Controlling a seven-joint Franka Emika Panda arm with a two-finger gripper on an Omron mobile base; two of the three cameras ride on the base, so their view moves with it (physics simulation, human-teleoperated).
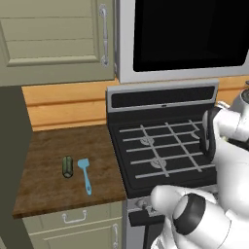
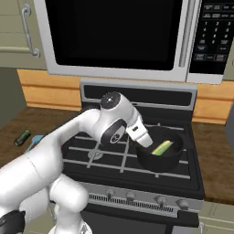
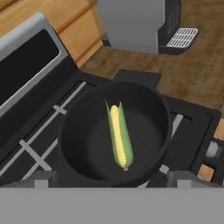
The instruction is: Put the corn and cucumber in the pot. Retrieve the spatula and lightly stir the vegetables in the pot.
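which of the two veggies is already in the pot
The corn, yellow with green husk, lies inside the black pot on the stove. The dark green cucumber sits on the counter beside the blue spatula.

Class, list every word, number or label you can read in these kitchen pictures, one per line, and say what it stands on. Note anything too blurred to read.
Microwave keypad: rows of small pale marks, too blurred to read.
Stove knobs: no markings legible.
Pot, corn, cucumber, spatula: no text.
Nothing legible anywhere.
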